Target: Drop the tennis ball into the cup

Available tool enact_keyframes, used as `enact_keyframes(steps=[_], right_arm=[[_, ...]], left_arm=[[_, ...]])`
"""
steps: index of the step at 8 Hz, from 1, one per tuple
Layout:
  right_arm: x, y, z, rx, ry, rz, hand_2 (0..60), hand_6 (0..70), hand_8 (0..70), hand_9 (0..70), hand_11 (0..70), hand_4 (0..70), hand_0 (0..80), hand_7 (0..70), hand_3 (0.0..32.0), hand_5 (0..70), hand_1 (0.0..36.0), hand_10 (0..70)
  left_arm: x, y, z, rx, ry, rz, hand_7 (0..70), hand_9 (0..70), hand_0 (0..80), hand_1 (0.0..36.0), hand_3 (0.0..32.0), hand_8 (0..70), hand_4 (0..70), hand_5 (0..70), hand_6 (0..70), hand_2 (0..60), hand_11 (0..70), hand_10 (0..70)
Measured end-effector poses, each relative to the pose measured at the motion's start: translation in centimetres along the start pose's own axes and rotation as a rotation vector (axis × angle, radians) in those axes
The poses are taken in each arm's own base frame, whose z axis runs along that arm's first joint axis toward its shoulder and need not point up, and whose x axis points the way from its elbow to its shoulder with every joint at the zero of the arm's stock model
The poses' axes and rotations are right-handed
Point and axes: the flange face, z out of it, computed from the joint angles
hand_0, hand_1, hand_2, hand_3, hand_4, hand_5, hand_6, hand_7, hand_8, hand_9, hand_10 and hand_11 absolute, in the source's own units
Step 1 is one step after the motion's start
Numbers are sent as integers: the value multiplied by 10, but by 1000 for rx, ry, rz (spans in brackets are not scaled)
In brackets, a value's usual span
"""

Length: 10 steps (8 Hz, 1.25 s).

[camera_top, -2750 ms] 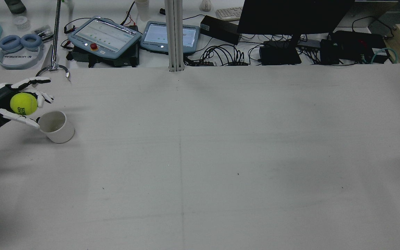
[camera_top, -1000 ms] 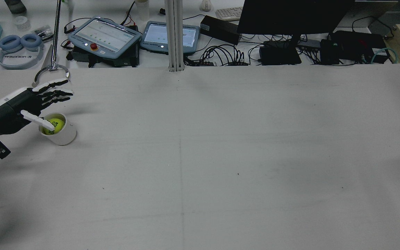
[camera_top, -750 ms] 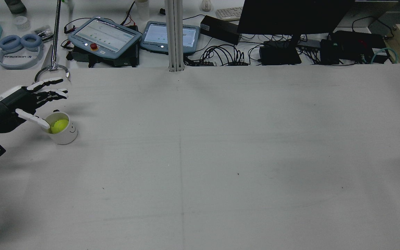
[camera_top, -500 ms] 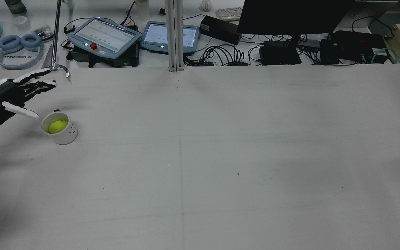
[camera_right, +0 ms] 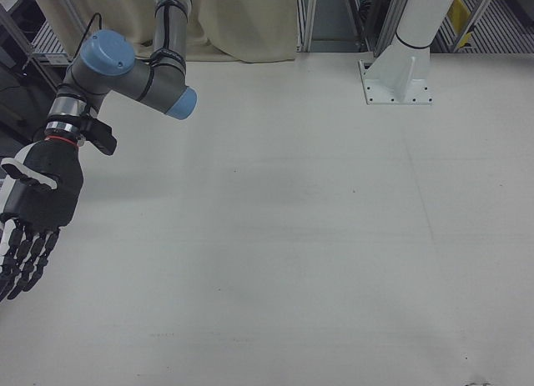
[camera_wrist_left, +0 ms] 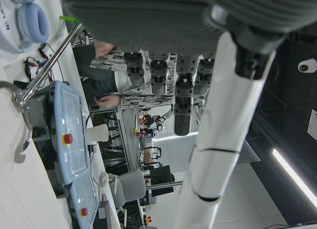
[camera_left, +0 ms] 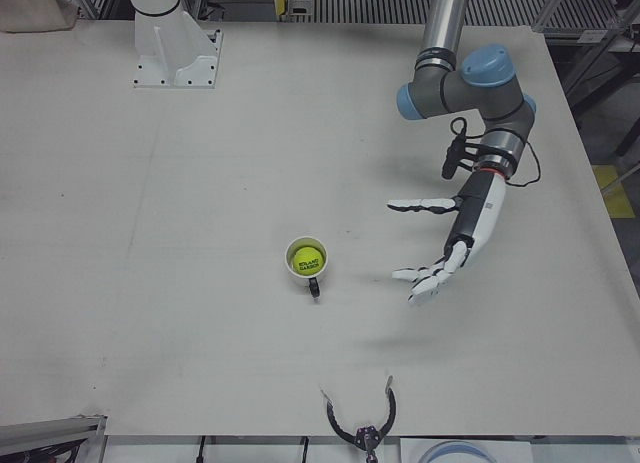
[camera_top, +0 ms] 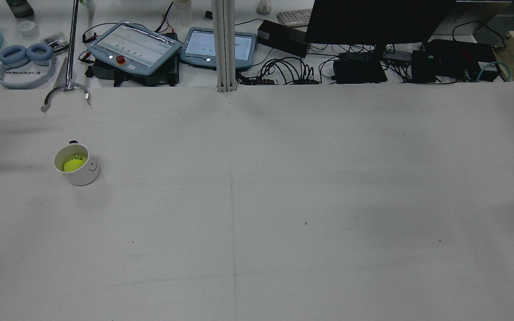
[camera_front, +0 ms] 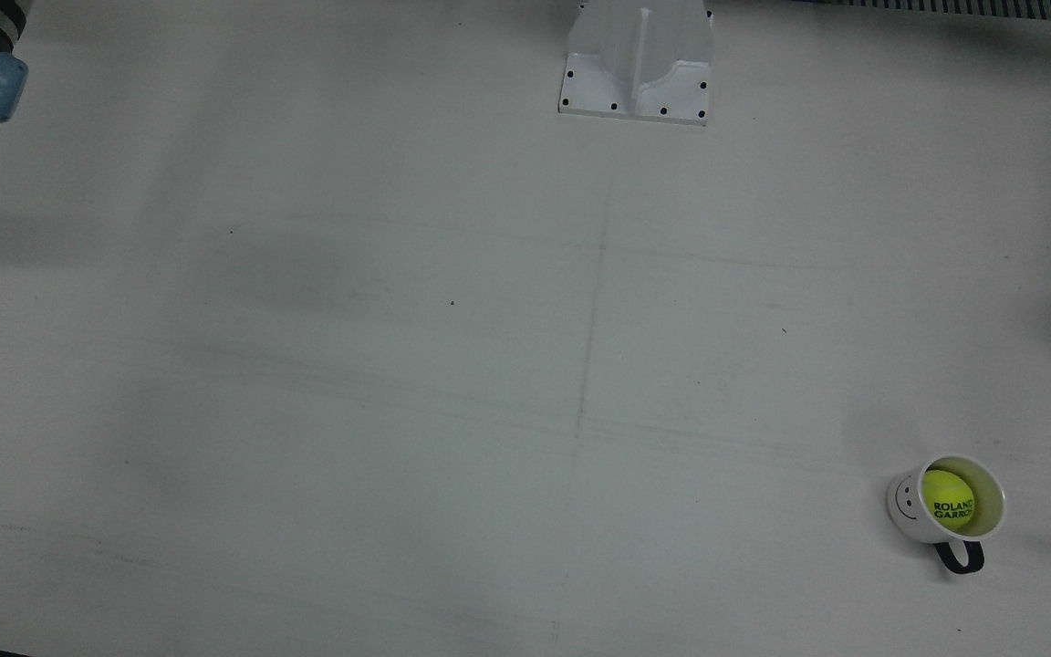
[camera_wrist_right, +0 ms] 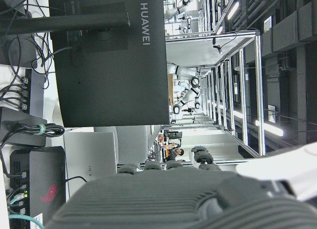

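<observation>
A white cup (camera_front: 901, 504) with a smiley face and a dark handle stands upright on the table. The yellow tennis ball (camera_front: 948, 500) lies inside it. Cup (camera_top: 84, 177) and ball (camera_top: 74, 163) also show at the left in the rear view. In the left-front view my left hand (camera_left: 455, 245) is open and empty, fingers spread, raised above the table well to the right of the cup (camera_left: 291, 266) and ball (camera_left: 306, 256). My right hand (camera_right: 33, 207) is open and empty, fingers pointing down, at the far left of the right-front view.
A metal clamp on a rod (camera_top: 65, 91) hangs over the table's far edge behind the cup. Control tablets (camera_top: 134, 44), cables and a monitor (camera_top: 373, 22) line the bench beyond. A white pedestal (camera_front: 637, 59) stands at the robot's side.
My left hand held the ball beside the cup, let it go into the cup, then opened and drew back out of the rear view. The cup shifted slightly and stays upright.
</observation>
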Motion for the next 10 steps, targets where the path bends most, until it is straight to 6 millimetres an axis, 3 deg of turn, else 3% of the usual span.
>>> enact_keyframes(steps=[1,2,3,4,5,7,9,10], right_arm=[[0,0,0,1,0,0,0,0,0,0,0,0,0,0,0,0,0,0],[0,0,0,1,0,0,0,0,0,0,0,0,0,0,0,0,0,0],[0,0,0,0,0,0,0,0,0,0,0,0,0,0,0,0,0,0],[0,0,0,0,0,0,0,0,0,0,0,0,0,0,0,0,0,0],[0,0,0,1,0,0,0,0,0,0,0,0,0,0,0,0,0,0],[0,0,0,-1,0,0,0,0,0,0,0,0,0,0,0,0,0,0],[0,0,0,-1,0,0,0,0,0,0,0,0,0,0,0,0,0,0],[0,0,0,-1,0,0,0,0,0,0,0,0,0,0,0,0,0,0]], left_arm=[[40,-6,-23,4,36,21,215,150,800,337,0,150,113,178,412,12,149,77],[67,-8,-39,3,64,33,222,156,800,352,0,149,114,179,393,7,151,78],[78,-9,-48,5,77,35,213,157,800,353,0,165,115,192,458,10,156,81],[81,-12,-55,15,79,32,252,168,800,359,0,138,118,168,315,0,158,82],[79,-17,-62,30,77,28,246,169,800,359,0,153,118,180,380,0,160,83],[77,-19,-69,48,72,24,271,172,800,359,0,128,114,157,259,0,165,87],[75,-20,-70,52,69,23,258,170,800,360,0,149,114,179,361,0,164,85],[75,-19,-69,51,67,23,269,172,800,360,0,137,115,168,300,0,162,84]])
